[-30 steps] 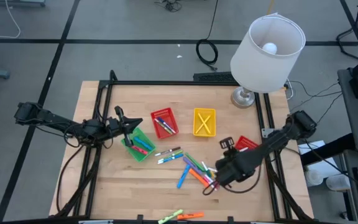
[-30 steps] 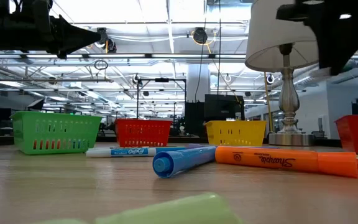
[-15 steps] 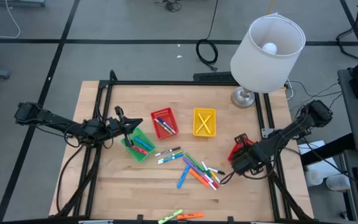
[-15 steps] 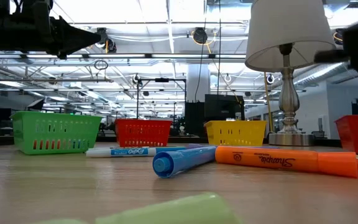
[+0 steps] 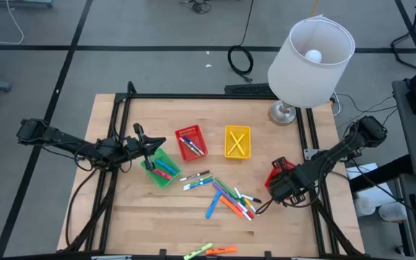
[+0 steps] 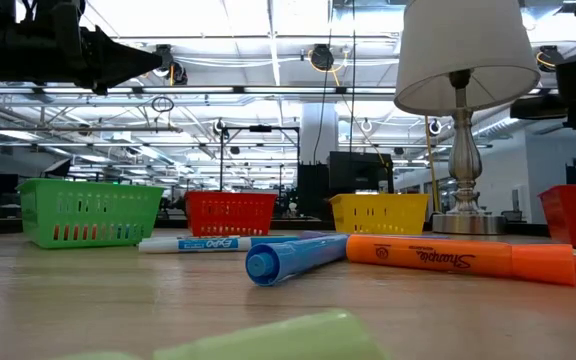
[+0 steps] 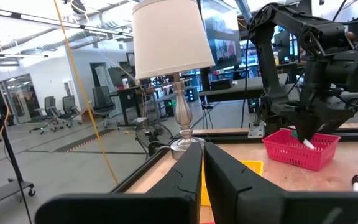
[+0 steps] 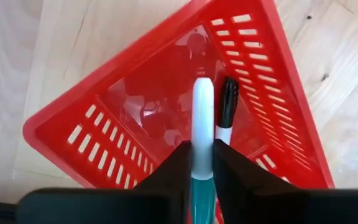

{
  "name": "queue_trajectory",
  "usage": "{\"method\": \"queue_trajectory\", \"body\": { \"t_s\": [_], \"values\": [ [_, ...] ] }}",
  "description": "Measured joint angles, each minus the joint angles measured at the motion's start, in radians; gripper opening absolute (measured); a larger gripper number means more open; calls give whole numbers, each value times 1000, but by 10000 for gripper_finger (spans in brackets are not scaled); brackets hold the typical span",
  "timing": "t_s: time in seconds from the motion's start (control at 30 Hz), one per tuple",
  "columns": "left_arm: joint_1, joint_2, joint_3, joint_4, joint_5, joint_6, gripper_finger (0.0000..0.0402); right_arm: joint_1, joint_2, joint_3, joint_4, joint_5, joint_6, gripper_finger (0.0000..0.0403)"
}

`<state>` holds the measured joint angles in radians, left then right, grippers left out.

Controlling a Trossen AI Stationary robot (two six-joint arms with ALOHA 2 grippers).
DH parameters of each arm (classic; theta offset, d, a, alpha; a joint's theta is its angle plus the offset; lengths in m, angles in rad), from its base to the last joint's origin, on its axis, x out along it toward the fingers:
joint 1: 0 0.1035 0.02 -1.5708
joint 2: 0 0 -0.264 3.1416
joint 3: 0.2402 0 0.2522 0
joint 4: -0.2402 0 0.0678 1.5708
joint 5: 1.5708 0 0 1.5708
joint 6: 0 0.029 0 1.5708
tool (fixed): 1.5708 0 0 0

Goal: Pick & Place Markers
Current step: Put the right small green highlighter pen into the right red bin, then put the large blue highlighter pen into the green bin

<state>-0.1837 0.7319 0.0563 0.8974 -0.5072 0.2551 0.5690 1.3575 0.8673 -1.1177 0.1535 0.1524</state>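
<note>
one white-and-green marker (image 8: 202, 124) pinched in right gripper (image 8: 202, 163) over red basket (image 8: 92, 127), left gripper (image 7: 202, 165) closed

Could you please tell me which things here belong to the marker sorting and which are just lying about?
Job: loose markers; green basket; middle red basket; yellow basket; right red basket; marker between the right gripper's fingers.

Lying about: lamp; cable coil.

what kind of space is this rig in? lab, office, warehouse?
Probably an open-plan robotics lab or workshop: exposed ceiling trusses, office chairs in the background, cables on a grey floor.
</note>
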Motion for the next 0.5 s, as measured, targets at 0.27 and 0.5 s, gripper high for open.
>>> {"method": "queue_trajectory", "body": {
  "t_s": [0.27, 0.5],
  "values": [
    [0, 0, 0, -2, 0, -2, 26, 0, 0, 0, -15, 1, 19, 98],
    [0, 0, 0, -3, 0, -1, 26, 2, -60, 34, -34, 30, 107, 68]
  ]
}}
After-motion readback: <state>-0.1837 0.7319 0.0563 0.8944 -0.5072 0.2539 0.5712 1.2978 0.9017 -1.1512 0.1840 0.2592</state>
